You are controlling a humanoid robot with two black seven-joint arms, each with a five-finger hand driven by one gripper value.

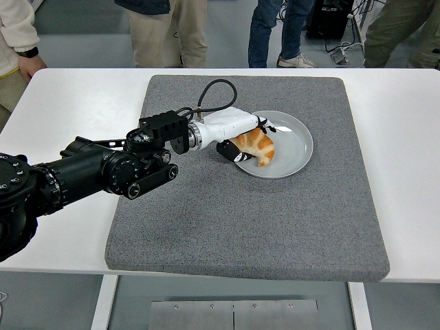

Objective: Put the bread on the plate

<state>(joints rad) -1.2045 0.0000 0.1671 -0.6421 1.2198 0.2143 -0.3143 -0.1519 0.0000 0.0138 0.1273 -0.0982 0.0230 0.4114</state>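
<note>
A robot's left hand [242, 137] is letting go of a golden piece of bread [256, 146] over the near-left part of a pale plate [294, 141], which sits on a grey mat [240, 213] covering much of the white table [75, 110]. The white-shelled hand, at the end of a black arm reaching in from the left, has its dark fingers [228, 149] opening around the bread's left end; the rest of the bread lies across the plate's surface and appears to touch it, though contact cannot be confirmed from this angle. The right arm is out of view. Several people [165, 27] stand at the table's far side, seen only from the waist down. The bread looks light and soft, with a browned crust likely to dent or flake under a hard squeeze, so a gentle hold around its thicker middle or end seems safest. It should not slip easily, and a simple release ought to leave it resting on the plate.
</note>
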